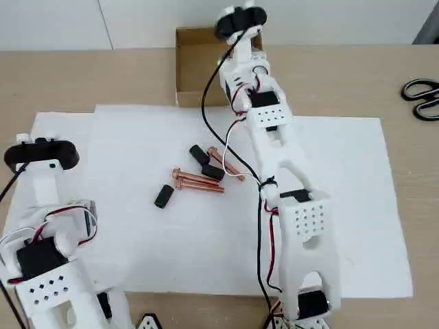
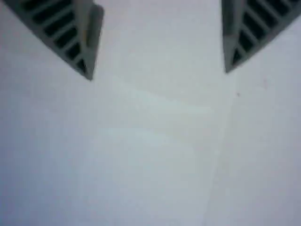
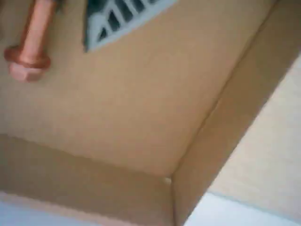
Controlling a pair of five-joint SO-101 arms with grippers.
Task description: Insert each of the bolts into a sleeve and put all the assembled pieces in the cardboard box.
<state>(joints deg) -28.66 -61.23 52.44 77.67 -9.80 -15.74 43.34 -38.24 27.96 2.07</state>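
we judge this the drop-off step: our right gripper (image 3: 66, 19) hangs inside the cardboard box (image 1: 185, 68) at the table's (image 1: 343, 75) far edge, fingers closed on a copper bolt (image 3: 33, 40), its sleeve hidden. the left gripper (image 2: 158, 70) gapes open over the white sheet's (image 1: 343, 205) left edge. next we should release, then go for the loose bolts (image 1: 199, 179) and sleeves (image 1: 163, 196) mid-sheet.

No text, label, brand, number or sign can be read on any surface. Items checked:
- Cardboard box (image 3: 141, 108): inner walls and floor are plain.
- Bolt (image 3: 29, 42), above the box floor: no marking legible on head or shank.
- White sheet (image 2: 150, 155), lying in front of the box: blank.
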